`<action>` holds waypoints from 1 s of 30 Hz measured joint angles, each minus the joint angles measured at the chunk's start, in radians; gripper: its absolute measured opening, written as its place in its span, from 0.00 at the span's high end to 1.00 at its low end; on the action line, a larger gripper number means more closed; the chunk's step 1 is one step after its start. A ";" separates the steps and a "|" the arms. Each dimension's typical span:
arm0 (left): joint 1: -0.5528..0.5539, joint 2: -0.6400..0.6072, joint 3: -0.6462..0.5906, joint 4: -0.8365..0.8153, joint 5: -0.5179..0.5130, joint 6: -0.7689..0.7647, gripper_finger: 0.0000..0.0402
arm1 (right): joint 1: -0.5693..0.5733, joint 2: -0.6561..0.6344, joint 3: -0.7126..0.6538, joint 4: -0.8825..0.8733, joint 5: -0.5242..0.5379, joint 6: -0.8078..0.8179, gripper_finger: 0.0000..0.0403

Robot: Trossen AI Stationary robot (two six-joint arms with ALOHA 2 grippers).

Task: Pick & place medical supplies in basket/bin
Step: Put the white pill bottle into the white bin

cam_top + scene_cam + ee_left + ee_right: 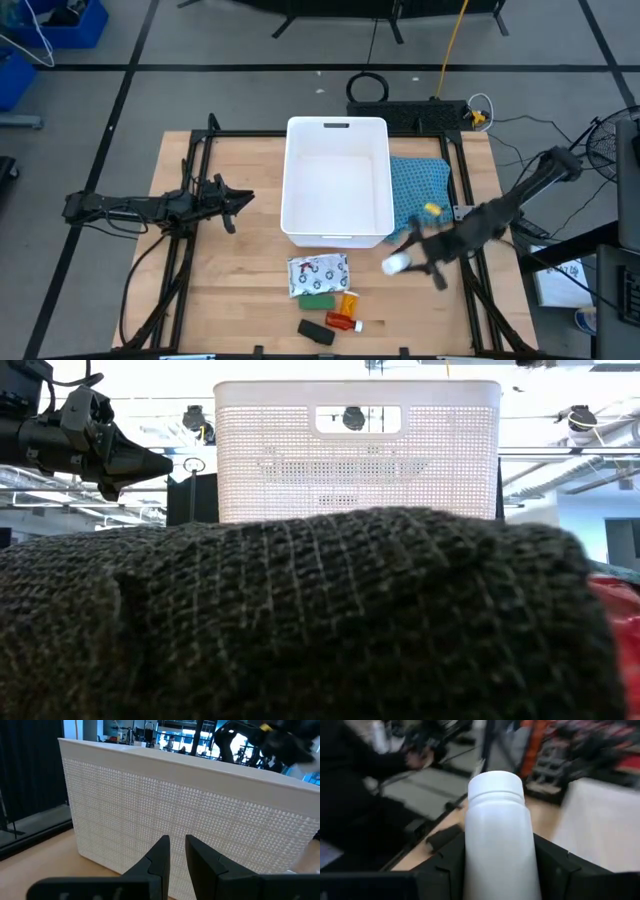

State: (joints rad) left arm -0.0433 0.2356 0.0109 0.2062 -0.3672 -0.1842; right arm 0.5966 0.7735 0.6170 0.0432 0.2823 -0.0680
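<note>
The white bin (336,180) stands at the table's middle, its perforated wall (357,450) filling the low view's background. Near its near side lie the white patterned packet (318,272), green block (318,298), orange pill bottle (348,302), red tube (343,322) and black block (316,332), which fills the low view's foreground (300,620). My right gripper (425,258) is shut on the small white bottle (397,263), right of the packet. My left gripper (245,199) waits left of the bin, its fingers nearly together, empty. My right gripper pinches the small white bottle by its body (501,845), one finger (445,855) on each side. The fingers come roughly level from the table's right and lie along the bottle. Its cap end (496,784) sticks out past the fingertips toward the table's left.
A blue cloth (418,185) lies against the bin's right side, just beyond my right arm. Black frame rails (190,240) run along the table's left and right sides. Bare wood lies between my left gripper and the packet.
</note>
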 joint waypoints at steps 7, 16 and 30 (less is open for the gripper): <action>0.000 0.000 0.000 0.000 -0.001 0.029 0.84 | -0.107 -0.214 -0.037 -0.132 0.084 -0.035 0.57; 0.000 0.000 0.000 0.005 0.000 0.028 0.84 | -0.229 -0.471 -0.303 0.062 -0.053 0.006 0.58; 0.000 0.000 0.000 0.036 -0.001 0.076 0.84 | -0.395 -0.254 -0.189 0.312 -0.056 0.047 0.57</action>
State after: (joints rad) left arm -0.0433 0.2356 0.0109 0.2420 -0.3683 -0.1086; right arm 0.2016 0.5200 0.4282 0.3552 0.2265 -0.0212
